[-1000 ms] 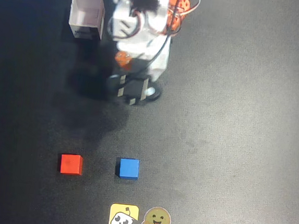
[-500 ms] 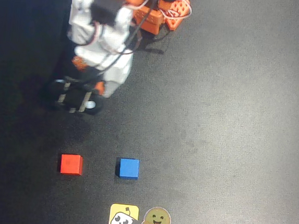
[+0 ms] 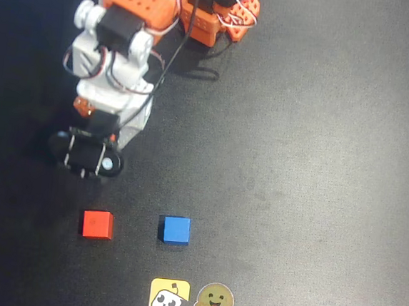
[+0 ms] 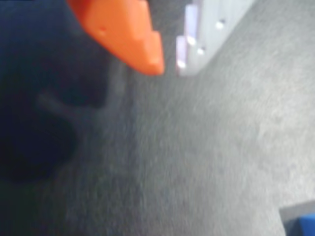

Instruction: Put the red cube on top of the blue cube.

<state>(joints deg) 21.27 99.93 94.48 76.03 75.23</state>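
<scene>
In the overhead view the red cube [image 3: 97, 224] lies on the dark surface [image 3: 317, 170], well apart from the blue cube [image 3: 175, 231] to its right. The gripper [image 4: 170, 64] is seen in the wrist view slightly parted and empty, short of the red cube. The step in hand is judged to be the approach: the jaws are best widened, centred over the red cube and squared to its faces before descent

My wrist view is blurry. I see only a corner of the small bright blue cube [image 4: 306, 225], cut off at the bottom right edge. From above, the orange and white arm [image 3: 119, 67] hides its own gripper, so I can't tell how its jaws stand.
</scene>
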